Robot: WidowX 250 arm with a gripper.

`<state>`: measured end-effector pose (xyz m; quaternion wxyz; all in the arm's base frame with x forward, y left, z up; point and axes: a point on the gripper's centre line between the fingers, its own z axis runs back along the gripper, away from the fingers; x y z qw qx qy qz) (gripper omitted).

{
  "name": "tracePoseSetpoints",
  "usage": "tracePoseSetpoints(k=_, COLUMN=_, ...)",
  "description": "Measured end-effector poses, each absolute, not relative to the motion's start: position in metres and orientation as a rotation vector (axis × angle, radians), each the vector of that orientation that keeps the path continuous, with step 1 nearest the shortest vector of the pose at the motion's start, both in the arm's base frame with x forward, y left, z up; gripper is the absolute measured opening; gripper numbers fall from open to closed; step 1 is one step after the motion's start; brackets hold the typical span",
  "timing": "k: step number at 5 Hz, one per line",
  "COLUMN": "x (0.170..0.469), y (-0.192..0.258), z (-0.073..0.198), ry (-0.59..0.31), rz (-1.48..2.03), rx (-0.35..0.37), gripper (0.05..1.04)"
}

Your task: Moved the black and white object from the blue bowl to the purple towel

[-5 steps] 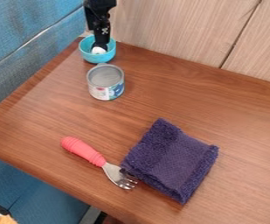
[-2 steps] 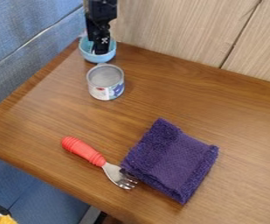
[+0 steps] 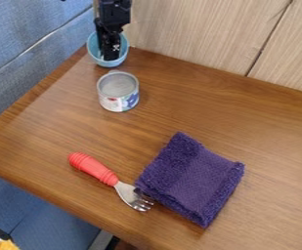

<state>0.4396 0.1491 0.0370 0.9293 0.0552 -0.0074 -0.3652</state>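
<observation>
Camera view: the gripper (image 3: 110,55) hangs down into the blue bowl (image 3: 107,64), its opening impossible to tell; the folded purple towel (image 3: 193,178) lies on the table (image 3: 270,146).

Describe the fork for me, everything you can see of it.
The fork has a thick red handle with ridges around it, plastic or rubbery by the look, and a shiny, metal-looking head with short tines. It lies flat on the wooden table, slanting from the handle at the upper left to the tines at the lower right. The tines lie right at the left corner of the folded purple towel; whether they touch it is hard to tell.
</observation>
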Motion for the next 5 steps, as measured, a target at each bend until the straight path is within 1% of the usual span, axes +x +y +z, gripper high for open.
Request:
tracePoseSetpoints(k=2, x=0.44, y=0.146, z=0.037, ry=-0.015, rz=-0.749, rx=0.111, gripper=0.533)
tracePoseSetpoints(k=3, x=0.437, y=0.142, z=0.035, ry=-0.02, rz=-0.738, rx=0.087, gripper=0.533)
tracePoseSetpoints(k=4, x=0.434, y=0.137, z=0.046, ry=-0.053, rz=-0.729, rx=0.077, gripper=0.533)
tracePoseSetpoints(k=5, x=0.431, y=0.132, z=0.067, ry=-0.104, rz=-0.722, rx=0.084, gripper=0.533)
